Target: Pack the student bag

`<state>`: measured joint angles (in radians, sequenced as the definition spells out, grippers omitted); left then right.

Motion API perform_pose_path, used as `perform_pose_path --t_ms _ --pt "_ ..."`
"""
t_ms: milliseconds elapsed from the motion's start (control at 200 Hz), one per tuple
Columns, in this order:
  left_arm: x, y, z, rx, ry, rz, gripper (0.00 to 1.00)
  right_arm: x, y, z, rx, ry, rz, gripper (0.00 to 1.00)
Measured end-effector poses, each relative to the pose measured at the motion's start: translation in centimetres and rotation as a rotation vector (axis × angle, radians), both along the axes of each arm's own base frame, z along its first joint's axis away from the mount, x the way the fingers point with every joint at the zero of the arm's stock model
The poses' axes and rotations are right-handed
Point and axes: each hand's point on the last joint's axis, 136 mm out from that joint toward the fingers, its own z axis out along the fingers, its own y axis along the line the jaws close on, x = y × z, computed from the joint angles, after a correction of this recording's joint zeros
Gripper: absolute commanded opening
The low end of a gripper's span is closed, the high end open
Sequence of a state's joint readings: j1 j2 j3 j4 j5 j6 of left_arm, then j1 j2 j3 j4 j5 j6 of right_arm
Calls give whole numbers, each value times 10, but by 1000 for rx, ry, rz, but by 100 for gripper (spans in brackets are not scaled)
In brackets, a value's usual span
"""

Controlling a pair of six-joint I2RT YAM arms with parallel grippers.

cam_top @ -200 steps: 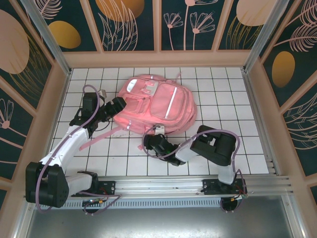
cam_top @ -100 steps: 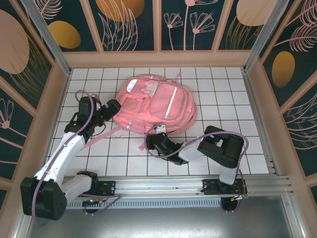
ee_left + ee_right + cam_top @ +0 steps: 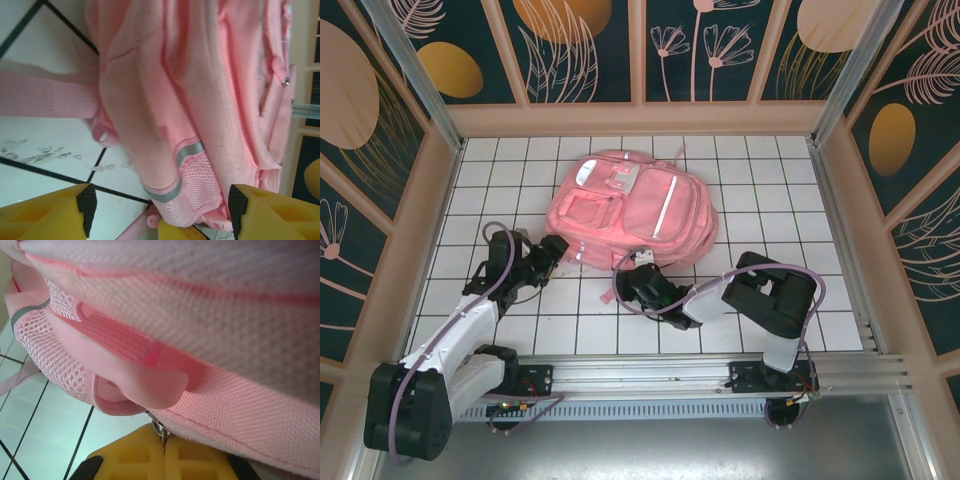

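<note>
top view: student bag lies flat mid-worktop, left hand by its near-left corner, right hand against its near edge | left wrist: yellow fingers spread open, bag's mesh corner between them | right wrist: fingers closed tight, pinching a small metal pull under the bag's seam

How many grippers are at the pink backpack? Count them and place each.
2. The left gripper, open, is at the student bag, near left corner; the right gripper is shut on a metal ring at its near edge.
</note>
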<state>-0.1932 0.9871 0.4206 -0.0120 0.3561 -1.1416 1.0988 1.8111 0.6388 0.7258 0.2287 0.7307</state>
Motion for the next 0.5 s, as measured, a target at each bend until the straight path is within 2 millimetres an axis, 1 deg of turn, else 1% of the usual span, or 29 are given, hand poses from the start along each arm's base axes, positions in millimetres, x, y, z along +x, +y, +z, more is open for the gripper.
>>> perform_pose_path --t_ms 100,275,350,500 --pt "8 -2 0 -18 -12 6 62 0 1 0 3 4 7 0" --pt "18 -4 -13 -26 13 18 46 0 0 0 3 7 11 0" --pt "20 -4 -19 -19 30 21 37 -1 -1 0 -12 3 19 0" --pt "29 -4 -25 9 47 15 11 -1 -1 1 -56 -2 34 0"
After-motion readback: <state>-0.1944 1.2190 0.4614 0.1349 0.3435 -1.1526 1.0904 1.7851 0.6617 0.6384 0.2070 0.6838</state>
